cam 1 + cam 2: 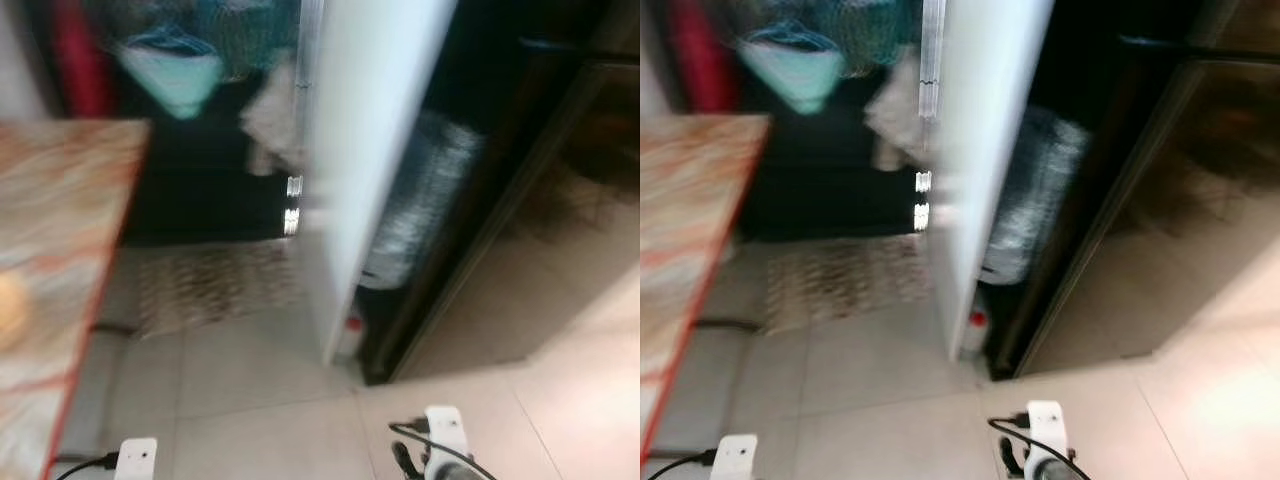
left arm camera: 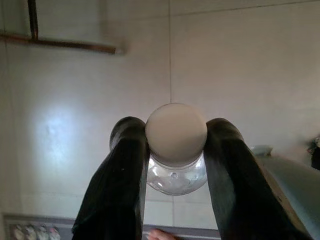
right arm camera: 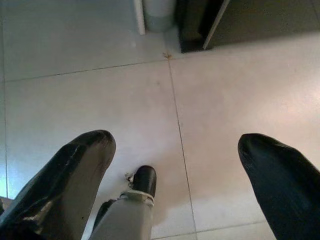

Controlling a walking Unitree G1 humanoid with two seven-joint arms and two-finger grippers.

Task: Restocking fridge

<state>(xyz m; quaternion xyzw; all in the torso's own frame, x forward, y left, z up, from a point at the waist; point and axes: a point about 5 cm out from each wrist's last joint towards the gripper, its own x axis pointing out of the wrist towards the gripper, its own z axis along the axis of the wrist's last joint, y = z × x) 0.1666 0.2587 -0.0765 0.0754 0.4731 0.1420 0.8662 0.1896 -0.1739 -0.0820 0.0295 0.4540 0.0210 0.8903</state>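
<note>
Clear bottle (image 2: 176, 172) with white cap (image 2: 176, 132) clamped between fingers (image 2: 125, 175) of left pincer (image 2: 176, 150), above tiled floor (image 2: 250, 65). Right pincer (image 3: 175, 150) spread wide, holding nothing, over floor tiles. Ahead: white fridge door (image 1: 375, 140) standing open, dark interior beside it. Marbled table (image 1: 50, 250) to robot's left. Head views blurred.

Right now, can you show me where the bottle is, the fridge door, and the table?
bottle (image 2: 176, 132): left wrist view, on its pale cap between the left gripper's fingers.
fridge door (image 1: 375, 120): left eye view, on its white outer face.
table (image 1: 55, 200): left eye view, on its patterned top.
</note>
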